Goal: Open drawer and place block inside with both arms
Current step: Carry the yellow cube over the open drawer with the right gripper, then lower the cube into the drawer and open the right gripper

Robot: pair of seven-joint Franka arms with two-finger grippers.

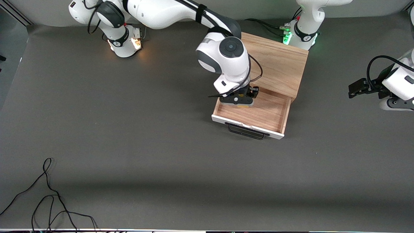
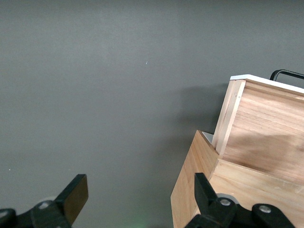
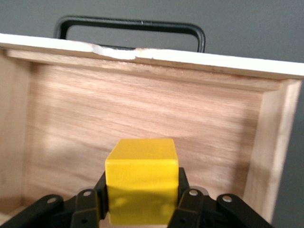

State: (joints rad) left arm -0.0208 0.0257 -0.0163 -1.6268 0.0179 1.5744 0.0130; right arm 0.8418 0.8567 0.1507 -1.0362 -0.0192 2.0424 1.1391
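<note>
The drawer [image 1: 270, 113] stands pulled out of the light wooden box [image 1: 278, 61], with its white front and black wire handle [image 1: 246, 132] toward the front camera. My right gripper [image 1: 240, 103] hangs low over the drawer's inner end, close to the box. In the right wrist view it [image 3: 141, 197] is shut on the yellow block [image 3: 141, 178], above the reddish wood floor [image 3: 142, 114]. My left gripper [image 1: 355, 88] waits open and empty over the table at the left arm's end. In the left wrist view it [image 2: 137, 194] hangs beside the box [image 2: 190, 190].
A loose black cable [image 1: 48, 200] lies on the grey table near the front camera, toward the right arm's end. The left wrist view shows the drawer's side wall [image 2: 266, 128] and handle [image 2: 285, 73].
</note>
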